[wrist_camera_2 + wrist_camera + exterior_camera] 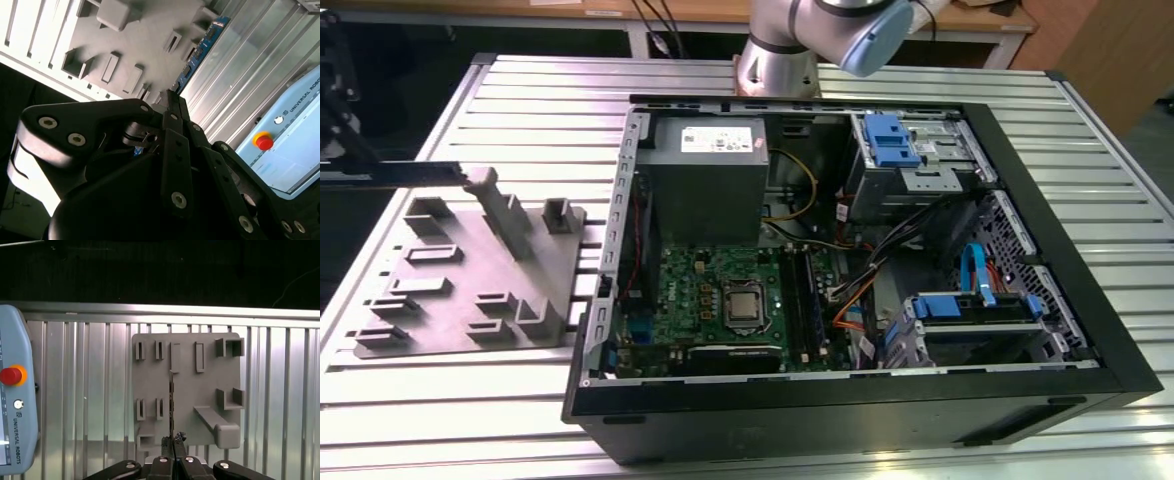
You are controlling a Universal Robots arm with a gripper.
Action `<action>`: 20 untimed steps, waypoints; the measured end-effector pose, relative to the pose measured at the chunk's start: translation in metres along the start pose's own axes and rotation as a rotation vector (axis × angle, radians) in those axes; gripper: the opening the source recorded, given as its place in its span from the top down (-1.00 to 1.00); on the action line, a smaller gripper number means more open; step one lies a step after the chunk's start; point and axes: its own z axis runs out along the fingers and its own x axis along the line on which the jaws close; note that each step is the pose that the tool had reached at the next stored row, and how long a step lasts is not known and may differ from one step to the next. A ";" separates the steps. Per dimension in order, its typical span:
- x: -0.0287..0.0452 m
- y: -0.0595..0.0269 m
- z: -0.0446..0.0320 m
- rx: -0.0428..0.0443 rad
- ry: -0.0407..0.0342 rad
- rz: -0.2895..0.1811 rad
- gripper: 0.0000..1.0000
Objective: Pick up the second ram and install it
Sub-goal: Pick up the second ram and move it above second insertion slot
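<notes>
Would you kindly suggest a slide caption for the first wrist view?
The pincer grips the thin dark memory stick over the grey slotted holder plate.

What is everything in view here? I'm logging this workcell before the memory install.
Table: one, silver, slatted, under everything.
Computer case: one, black, open, on the table.
Motherboard: one, green, inside the case.
Power supply: one, grey, inside the case.
Drive bays: two, blue-latched, inside the case.
Parts fixture: one, grey, on the table at the exterior view's left of the case.
Teach pendant: one, pale blue with red stop button, beside the fixture.
Second ram: one, blue, held over the fixture.
Robot arm: one, silver and blue, behind the case.
Gripper: one, black, jaws closed on the second ram.
</notes>
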 end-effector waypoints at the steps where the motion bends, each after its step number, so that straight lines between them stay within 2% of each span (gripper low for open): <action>1: 0.0000 -0.0035 0.0000 -0.0002 0.0001 0.000 0.77; 10: 0.0003 -0.0380 0.0007 -0.0014 0.0001 0.000 0.77; 20: 0.0005 -0.0803 0.0016 -0.0029 0.0000 0.000 0.77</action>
